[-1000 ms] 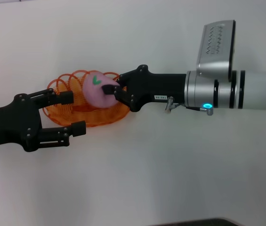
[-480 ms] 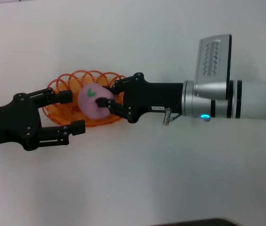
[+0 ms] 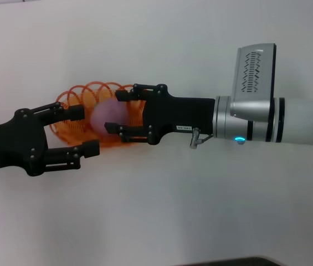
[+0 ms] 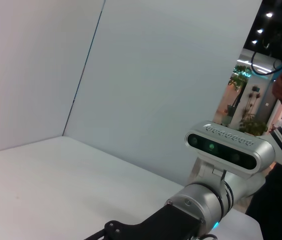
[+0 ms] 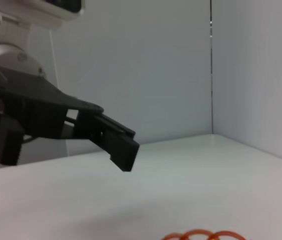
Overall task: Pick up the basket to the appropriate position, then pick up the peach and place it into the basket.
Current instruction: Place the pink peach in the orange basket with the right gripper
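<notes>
Shifting right gripper [image 3: 116, 112] over basket [image 3: 78, 111], wrist rolling since a second ago, fingers opening around peach [image 3: 110, 116], now sitting lower inside rim; release under way. Idling left gripper [image 3: 85, 129] beside basket, fingers spread

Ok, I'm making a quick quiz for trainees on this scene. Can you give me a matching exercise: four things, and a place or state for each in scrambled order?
Things:
1. peach
2. basket
3. left end effector
4. right end effector

Places or states:
A. orange, resting on the white table
B. open, fingers either side of the basket's near end
C. pink, in the basket
D. reaching in from the right, opening around the fruit

Pairs: 1-C, 2-A, 3-B, 4-D
</notes>
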### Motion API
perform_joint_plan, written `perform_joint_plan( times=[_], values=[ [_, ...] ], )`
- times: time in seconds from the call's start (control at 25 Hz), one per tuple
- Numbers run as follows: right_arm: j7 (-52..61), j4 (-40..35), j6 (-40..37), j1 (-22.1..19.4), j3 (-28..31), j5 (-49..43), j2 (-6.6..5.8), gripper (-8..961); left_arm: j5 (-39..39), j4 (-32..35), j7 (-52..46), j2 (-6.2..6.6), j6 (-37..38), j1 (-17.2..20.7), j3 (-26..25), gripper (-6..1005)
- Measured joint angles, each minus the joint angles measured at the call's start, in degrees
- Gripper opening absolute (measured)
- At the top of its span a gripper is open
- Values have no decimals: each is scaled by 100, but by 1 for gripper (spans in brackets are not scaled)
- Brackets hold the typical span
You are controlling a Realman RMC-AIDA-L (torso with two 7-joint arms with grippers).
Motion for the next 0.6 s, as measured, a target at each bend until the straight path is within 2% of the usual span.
perform_joint_plan(
  times=[0.28, 0.4, 0.48, 0.6],
  values=[
    [1, -1, -289, -96, 203, -1, -45, 811, -86, 0, 0, 0, 0, -2, 0, 880],
    [154, -186, -625, -269, 312, -3, -112, 875, -114, 8, 6, 0, 0, -2, -3, 879],
    [575, -628, -880, -483, 300, -35, -159, 910, -116, 15, 8, 1, 3, -3, -35, 879],
    [1829, -1911, -1265, -985, 176, -236, -190, 943, -116, 26, 8, 7, 32, 8, -132, 878]
  ],
)
